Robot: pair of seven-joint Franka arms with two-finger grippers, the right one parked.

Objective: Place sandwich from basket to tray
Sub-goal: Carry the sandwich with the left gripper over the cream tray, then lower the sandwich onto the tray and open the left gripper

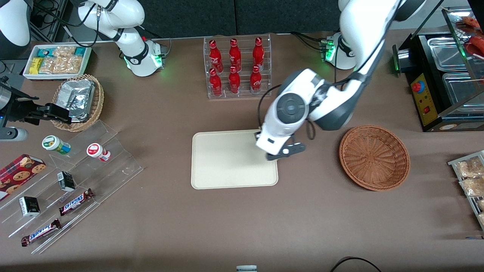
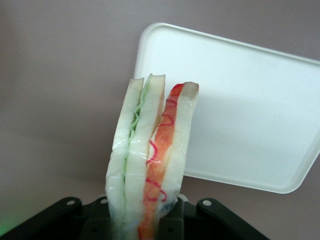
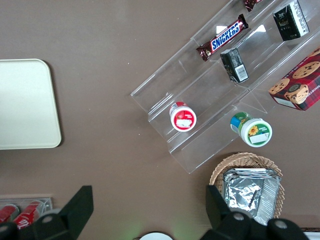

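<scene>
My end effector (image 1: pixel 281 153) is clamped on the sandwich (image 2: pixel 150 160), holding it upright above the tray (image 1: pixel 227 162) edge nearest the basket (image 1: pixel 374 156). Neither tray nor basket holds anything. Six red bottles (image 1: pixel 235 68) stand in their clear rack (image 1: pixel 238 37).

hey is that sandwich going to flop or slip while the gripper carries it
The sandwich, shut in the gripper over the tray, stands upright, so it seems fairly stiff. Its glossy wrap could be slippery. Soft bread probably squashes under a hard squeeze.

left arm: held well above the table | gripper (image 1: pixel 281 153): jaws clamped, loaded
</scene>
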